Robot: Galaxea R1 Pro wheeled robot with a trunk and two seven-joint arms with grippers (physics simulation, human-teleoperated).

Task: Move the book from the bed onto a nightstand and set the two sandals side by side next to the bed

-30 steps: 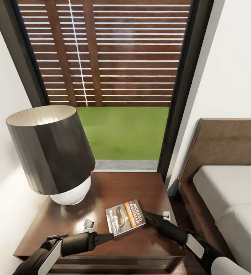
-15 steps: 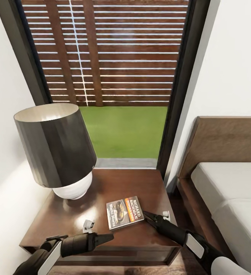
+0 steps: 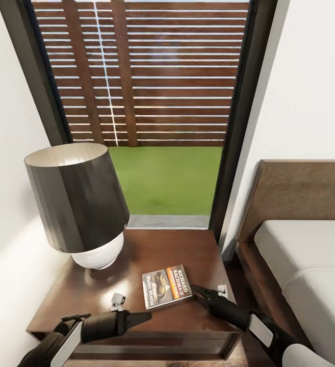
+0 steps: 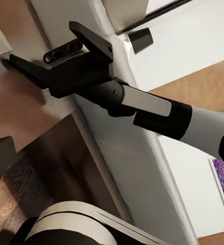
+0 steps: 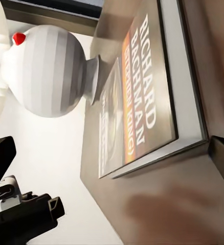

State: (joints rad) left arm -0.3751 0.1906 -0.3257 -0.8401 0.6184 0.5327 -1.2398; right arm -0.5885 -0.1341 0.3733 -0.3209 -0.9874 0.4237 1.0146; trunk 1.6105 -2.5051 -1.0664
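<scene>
On top of the nightstand (image 3: pixel 136 265) the book (image 3: pixel 166 287) lies flat, cover up, near the front edge and in front of the dark-shaded lamp (image 3: pixel 78 204) with its white base. It lies free — no finger touches it — so the first part of the task looks done.

Just beside the book's right edge sits the right hand (image 3: pixel 195 292), apparently clear of it; its dark fingers look spread open, though the head view is too small for me to be sure. The left hand (image 3: pixel 146 316) hovers over the nightstand's front edge near the book's lower corner, and I cannot tell whether it is spread or closed.

The bed (image 3: pixel 310 265) stands to the right of the nightstand, with bare grey mattress and nothing on the part in view. Still left, as I judge it: finding the two sandals and setting them side by side next to the bed. Nothing in view works as a container holding anything.
</scene>
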